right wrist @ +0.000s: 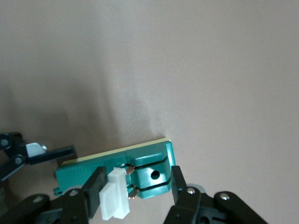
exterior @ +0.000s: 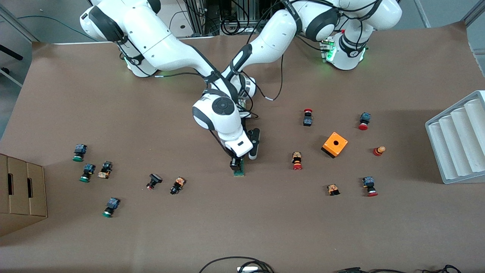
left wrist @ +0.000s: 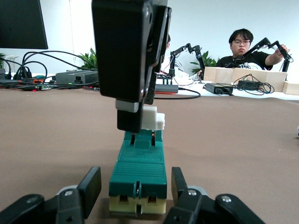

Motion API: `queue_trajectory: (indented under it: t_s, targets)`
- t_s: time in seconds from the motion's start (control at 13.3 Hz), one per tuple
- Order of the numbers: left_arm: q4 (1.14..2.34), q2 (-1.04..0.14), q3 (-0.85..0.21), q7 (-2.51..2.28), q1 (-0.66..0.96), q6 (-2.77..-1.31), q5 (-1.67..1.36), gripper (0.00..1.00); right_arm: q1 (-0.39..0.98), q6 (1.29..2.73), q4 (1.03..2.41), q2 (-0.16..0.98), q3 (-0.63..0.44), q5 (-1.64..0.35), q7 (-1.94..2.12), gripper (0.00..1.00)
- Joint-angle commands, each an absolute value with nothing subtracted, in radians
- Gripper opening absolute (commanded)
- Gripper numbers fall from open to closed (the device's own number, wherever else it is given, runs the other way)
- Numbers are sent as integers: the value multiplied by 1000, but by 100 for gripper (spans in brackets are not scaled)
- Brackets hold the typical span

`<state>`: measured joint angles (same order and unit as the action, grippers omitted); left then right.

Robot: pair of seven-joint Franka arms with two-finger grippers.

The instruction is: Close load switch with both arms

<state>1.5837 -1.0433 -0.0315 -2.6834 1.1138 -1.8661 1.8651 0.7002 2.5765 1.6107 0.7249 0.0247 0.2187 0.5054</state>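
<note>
While the left gripper (left wrist: pixel 135 196) is clamping the narrow green plastic load switch (exterior: pixel 239 169) near the middle of the table, the right gripper (right wrist: pixel 135 189) is part open around its white sliding piece (right wrist: pixel 114 193), not yet seated.

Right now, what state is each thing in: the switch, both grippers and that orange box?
left gripper, shut on one end of the load switch.
right gripper, part open over the load switch around the white sliding piece.
load switch, lying flat, held by the left gripper.
white sliding piece, standing out from the green body.
orange box, untouched, hole facing up.
</note>
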Motion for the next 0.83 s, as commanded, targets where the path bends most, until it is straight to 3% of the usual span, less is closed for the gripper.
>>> queue_trajectory:
  t_s: [0.0,0.75]
  targets:
    - [1574,-1062,-26,-2706,1121,-1847,1882,69,680,2589,1598,723,20,247,526,63]
    - [1574,-1062,-26,-2706,1121,-1847,1881,69,678,2588,1597,723,20,241,546,62]
